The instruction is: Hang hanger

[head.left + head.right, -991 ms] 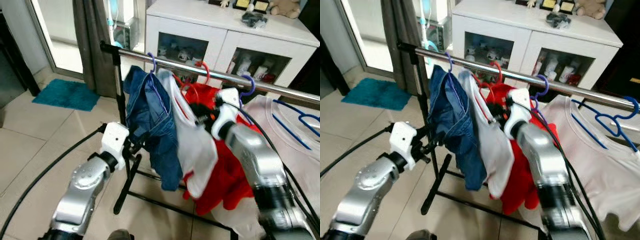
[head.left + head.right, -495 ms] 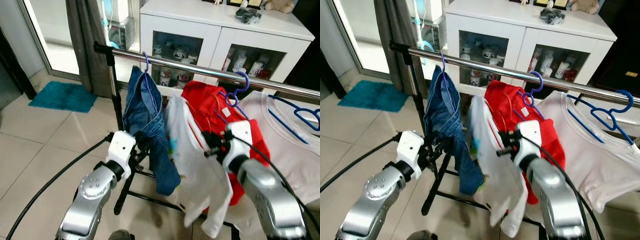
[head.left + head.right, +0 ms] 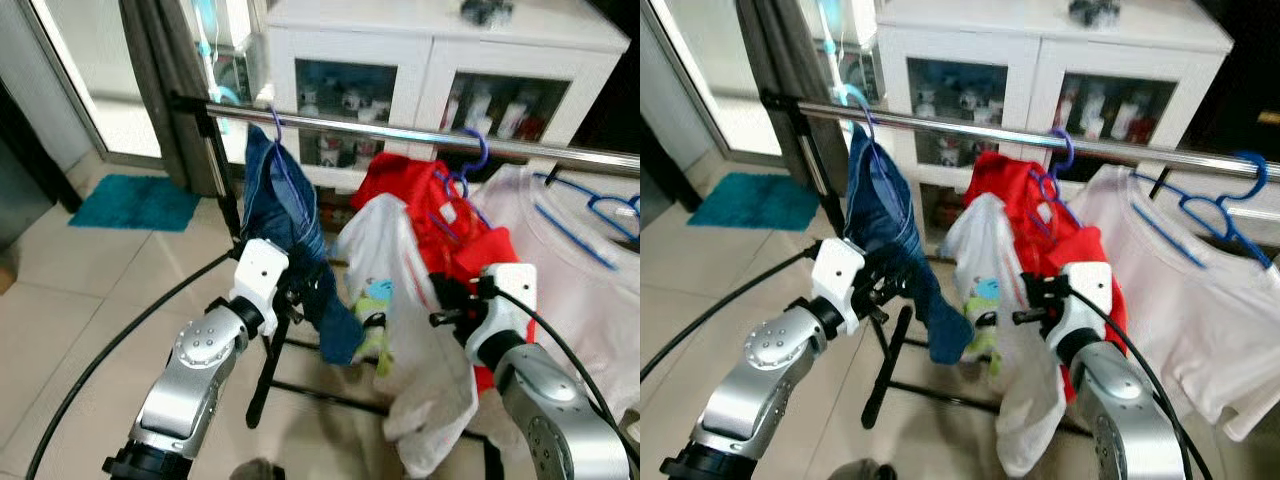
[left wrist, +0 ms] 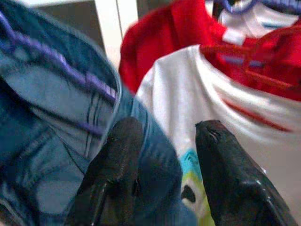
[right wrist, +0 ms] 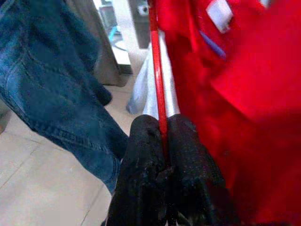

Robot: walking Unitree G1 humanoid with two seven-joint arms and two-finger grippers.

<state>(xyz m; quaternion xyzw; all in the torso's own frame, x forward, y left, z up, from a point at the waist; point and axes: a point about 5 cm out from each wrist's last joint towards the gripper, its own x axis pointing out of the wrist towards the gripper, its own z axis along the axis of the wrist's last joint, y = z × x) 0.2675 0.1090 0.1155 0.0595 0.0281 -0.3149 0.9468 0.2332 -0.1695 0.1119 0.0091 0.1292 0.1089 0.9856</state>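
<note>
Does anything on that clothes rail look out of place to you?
Yes: the white shirt is not on the rail. It sags below the hanging clothes, tilted, on a red hanger pinched in the right claw. The jeans, red garment and pale shirt hang properly.

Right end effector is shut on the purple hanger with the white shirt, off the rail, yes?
Not purple. The right wrist view shows the right end effector shut on a red hanger. The purple hanger hangs on the rail with the red garment. The rest holds.
</note>
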